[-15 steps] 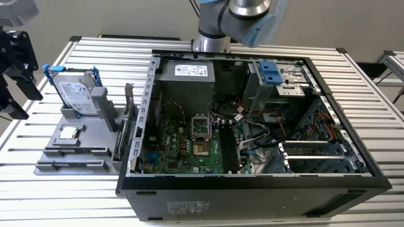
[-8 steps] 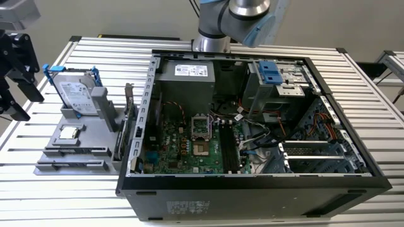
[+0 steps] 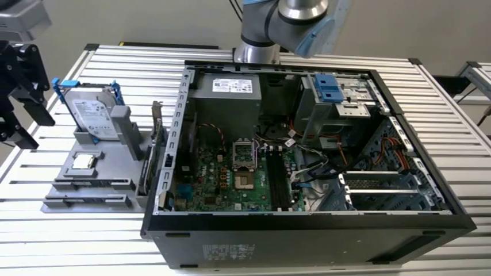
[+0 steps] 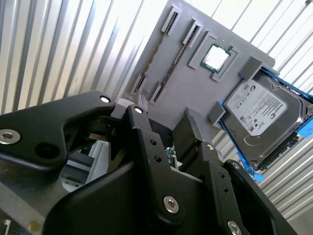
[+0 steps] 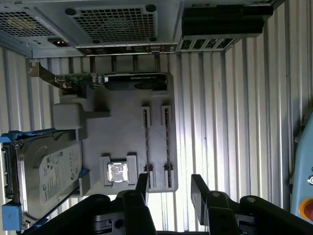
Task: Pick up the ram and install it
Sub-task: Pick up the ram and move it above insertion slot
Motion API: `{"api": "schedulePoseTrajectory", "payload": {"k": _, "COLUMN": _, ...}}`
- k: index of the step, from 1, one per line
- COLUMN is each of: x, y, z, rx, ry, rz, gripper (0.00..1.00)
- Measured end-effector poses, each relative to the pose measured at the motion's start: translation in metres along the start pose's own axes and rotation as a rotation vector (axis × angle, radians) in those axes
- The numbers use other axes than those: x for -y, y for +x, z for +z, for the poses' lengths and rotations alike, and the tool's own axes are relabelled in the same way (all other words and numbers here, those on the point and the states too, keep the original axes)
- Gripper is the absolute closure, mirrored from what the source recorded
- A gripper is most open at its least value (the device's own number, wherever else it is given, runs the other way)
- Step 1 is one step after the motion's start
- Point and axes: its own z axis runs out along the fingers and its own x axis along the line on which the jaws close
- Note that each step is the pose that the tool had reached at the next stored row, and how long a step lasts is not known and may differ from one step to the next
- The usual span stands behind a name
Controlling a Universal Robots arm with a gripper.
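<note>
Not much is easy to make out here. In the exterior view the gripper [image 3: 31, 123] is cut off by the frame at that view's left, hanging above the worktop [image 3: 77, 241] beside the grey holder [image 3: 100, 172]. In both wrist views the black fingers [image 5: 142, 183] are spread apart with nothing between them, so they're released.

The ram [image 5: 147, 142] sits on edge in one of the holder's two narrow slots, the one nearer the processor chip [image 5: 117, 172]. It's seen edge-on, just a thin brownish strip, so I can't make out any chips on it. There's a second thin strip in the slot beside it, and I can't tell what that one is. The second wrist view shows the same ram [image 4: 175, 62] as a dark sliver.

The holder also carries the hard drive [image 3: 96, 112] with blue brackets, leaning back on its rest, plus a graphics card [image 5: 122, 79] standing on edge at the side toward the computer case [image 3: 307, 224].

The case lies open, with the motherboard [image 3: 222, 178] and its black slots [image 3: 280, 184] showing, though cables cover part of it. The slots look bare.

The drive has a white label, and so does the power supply [image 3: 234, 86]. The print on both is too small for me to read.
</note>
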Motion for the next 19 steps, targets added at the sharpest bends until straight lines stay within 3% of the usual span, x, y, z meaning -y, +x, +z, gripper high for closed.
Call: {"api": "schedulePoseTrajectory", "payload": {"k": 19, "x": 0.0002, "y": 0.0001, "z": 0.0082, "rx": -0.0001, "ry": -0.0001, "rz": -0.005, "gripper": 0.00}}
